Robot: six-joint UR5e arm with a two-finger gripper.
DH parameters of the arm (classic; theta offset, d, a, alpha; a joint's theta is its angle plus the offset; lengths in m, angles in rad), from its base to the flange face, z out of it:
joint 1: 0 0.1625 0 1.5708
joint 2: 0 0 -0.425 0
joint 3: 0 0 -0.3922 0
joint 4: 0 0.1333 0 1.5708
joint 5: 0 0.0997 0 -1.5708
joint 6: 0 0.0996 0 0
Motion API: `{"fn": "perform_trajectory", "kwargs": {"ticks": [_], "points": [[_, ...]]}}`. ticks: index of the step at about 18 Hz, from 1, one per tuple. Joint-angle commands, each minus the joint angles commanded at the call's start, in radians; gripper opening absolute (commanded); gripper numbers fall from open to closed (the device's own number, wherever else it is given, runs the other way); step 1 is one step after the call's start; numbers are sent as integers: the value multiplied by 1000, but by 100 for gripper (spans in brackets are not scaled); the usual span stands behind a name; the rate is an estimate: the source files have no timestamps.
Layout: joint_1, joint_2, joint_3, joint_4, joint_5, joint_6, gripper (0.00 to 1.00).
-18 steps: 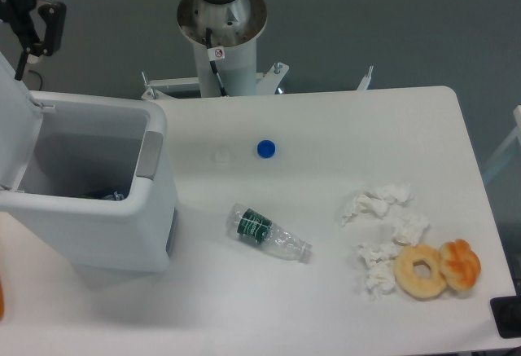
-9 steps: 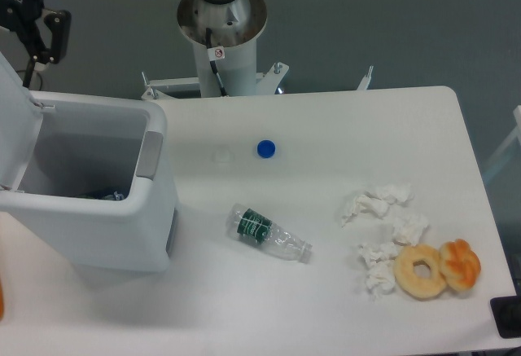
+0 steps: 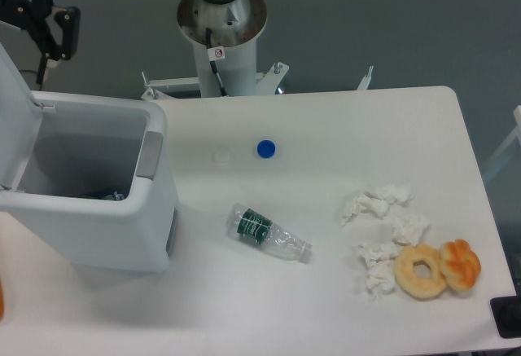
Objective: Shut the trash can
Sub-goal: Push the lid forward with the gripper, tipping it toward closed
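The trash can (image 3: 106, 234) is a big white bin at the table's left, and it stands open. Its lid (image 3: 15, 120) is tilted up along the left edge of the view. The grey latch (image 3: 151, 155) sits on the rim facing the table's middle. Some dark and blue rubbish (image 3: 104, 195) lies at the bottom inside. My black gripper (image 3: 52, 37) hangs at the top left, above and behind the lid's upper edge, apart from it. Its two fingers (image 3: 68, 30) stand apart with nothing between them.
A blue bottle cap (image 3: 266, 149) and a crushed clear bottle (image 3: 269, 234) with a green label lie mid-table. Crumpled tissues (image 3: 383, 230), a doughnut (image 3: 421, 271) and an orange pastry (image 3: 461, 265) lie at the right. The robot's base (image 3: 222, 26) stands behind the table.
My gripper has drifted to the right and slightly down, staying above the raised lid. The lid has tipped slightly toward closing; the items on the table have not moved.
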Motion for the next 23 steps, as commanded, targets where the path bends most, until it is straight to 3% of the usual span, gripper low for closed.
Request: {"fn": "perform_trajectory", "kwargs": {"ticks": [13, 23], "points": [[143, 5, -18, -15, 3, 5, 100], [203, -6, -51, -6, 14, 43, 100]]}}
